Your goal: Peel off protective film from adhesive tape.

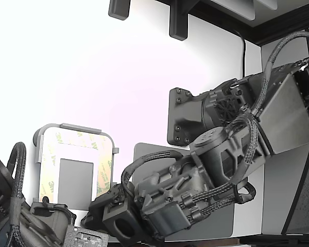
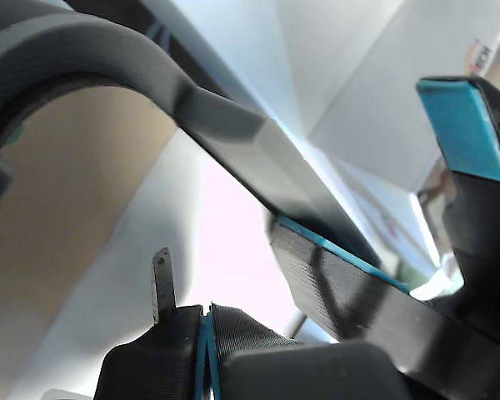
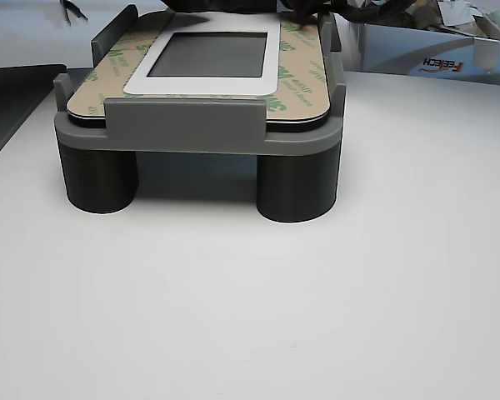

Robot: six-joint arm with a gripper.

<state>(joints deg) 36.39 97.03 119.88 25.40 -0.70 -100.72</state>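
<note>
The protective film (image 1: 104, 165), tan strips printed with green 3M logos, lies flat as a frame around a white plate (image 3: 208, 83) with a grey centre. The plate sits in a grey fixture (image 3: 200, 137). The film covers the adhesive tape, so the tape itself does not show. In the exterior view my gripper (image 1: 95, 208) is at the fixture's lower right corner. In the wrist view my gripper (image 2: 207, 315) has both dark fingers pressed together, shut, a blue seam between them and no film visible there. A thin metal tab (image 2: 161, 279) rises from one finger beside the film (image 2: 67, 200).
A second arm (image 1: 20, 216) sits at the exterior view's lower left. A wide-open gripper with blue pads (image 2: 462, 125) stands close by in the wrist view. A dark grey mat (image 1: 149, 154) lies under my arm. A box (image 3: 450, 58) stands behind the fixture.
</note>
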